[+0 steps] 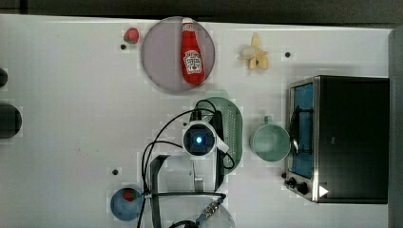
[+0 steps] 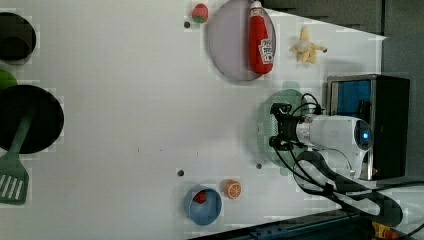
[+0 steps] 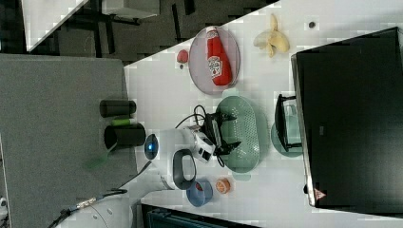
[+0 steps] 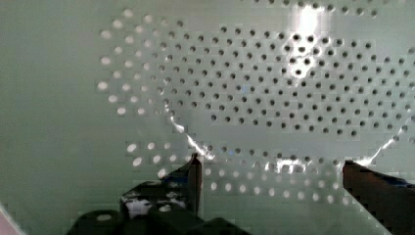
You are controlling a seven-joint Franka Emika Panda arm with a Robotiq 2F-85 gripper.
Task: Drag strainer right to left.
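One toaster oven (image 1: pixel 349 137) stood beside one mug (image 1: pixel 270 142) and one strainer (image 3: pixel 240 134), which lay between mug and arm, below the plate (image 1: pixel 161 57). The gripper (image 4: pixel 271 171), fingers apart, partly hid its bowl.

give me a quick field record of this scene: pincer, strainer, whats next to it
pincer: open, fingers spread wide inside the bowl, gripping nothing
strainer: pale mint-green oval perforated plastic strainer on the white table
on the top view's right of strainer: round mint-green mug, then black toaster oven
above it in the top view: red ketchup bottle lying on grey-lilac round plate
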